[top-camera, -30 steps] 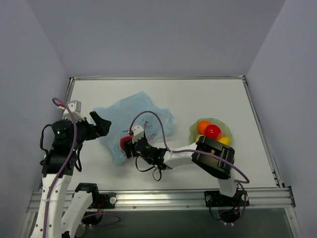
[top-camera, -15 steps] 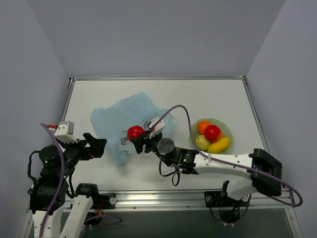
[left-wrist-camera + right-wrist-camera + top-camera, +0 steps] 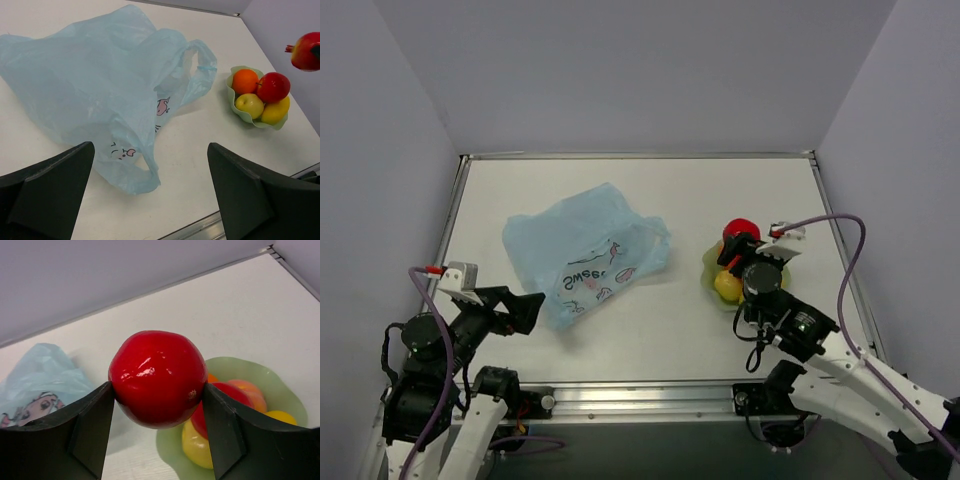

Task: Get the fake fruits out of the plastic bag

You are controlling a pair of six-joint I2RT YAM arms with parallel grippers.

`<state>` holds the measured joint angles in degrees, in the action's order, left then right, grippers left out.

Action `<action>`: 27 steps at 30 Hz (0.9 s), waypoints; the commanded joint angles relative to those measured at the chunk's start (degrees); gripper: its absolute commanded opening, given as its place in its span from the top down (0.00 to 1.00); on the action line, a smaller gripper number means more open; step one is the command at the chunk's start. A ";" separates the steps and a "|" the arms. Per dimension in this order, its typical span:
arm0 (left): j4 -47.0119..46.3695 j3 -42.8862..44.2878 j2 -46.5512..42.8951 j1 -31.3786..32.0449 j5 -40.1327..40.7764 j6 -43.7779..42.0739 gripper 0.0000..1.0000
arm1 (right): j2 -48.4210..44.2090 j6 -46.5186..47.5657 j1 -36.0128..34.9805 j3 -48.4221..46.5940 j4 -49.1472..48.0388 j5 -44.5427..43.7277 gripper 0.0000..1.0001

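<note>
1. One of the fake fruits, a glossy red round one (image 3: 741, 230), is clamped between the two fingers of the right gripper (image 3: 157, 387). It is held in the air above the pale green scalloped dish (image 3: 239, 111), near the desk's right edge.
2. The dish already holds an orange ball (image 3: 245, 81), a second red fruit (image 3: 273, 87), a pale yellow fruit (image 3: 249, 105) and a deeper yellow one (image 3: 275, 111), packed close together.
3. The step in hand looks like the delivery of this fruit to the dish.
4. The next move calls for lowering it onto or beside the pile before the jaws part. The heap is rounded and slick, so I judge a high release could send it rolling over the scalloped rim.
5. The plastic bag (image 3: 582, 258) lies slack and rumpled on the left half of the desk, its cartoon print facing up. No fruit colour shows through it, though I cannot tell whether it is empty.
6. The left gripper (image 3: 151, 150) hangs by the desk's near left corner, just short of the bag, with its jaws wide apart and nothing in them.
7. The desk (image 3: 720, 190) is plain white and matte, with a metal rail (image 3: 650, 398) along its near edge.
8. Bare grey-lilac walls close it in at the back and both sides.
</note>
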<state>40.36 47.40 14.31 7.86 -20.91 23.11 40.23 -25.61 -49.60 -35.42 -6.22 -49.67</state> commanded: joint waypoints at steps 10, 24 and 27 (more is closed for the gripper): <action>-2.56 -0.02 -3.93 2.95 4.21 0.70 0.06 | 14.62 1.70 5.57 -0.70 4.20 13.71 0.66; -2.48 -0.20 -3.06 2.69 4.47 0.79 0.06 | 19.80 -5.50 5.57 1.49 3.49 14.25 0.62; -2.48 -0.20 -2.79 2.60 4.47 0.79 0.06 | 18.40 -9.28 5.48 3.33 3.93 13.90 0.61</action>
<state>39.99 47.00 10.13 10.66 -16.60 23.29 60.64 -30.11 -44.23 -33.87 -2.81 -34.20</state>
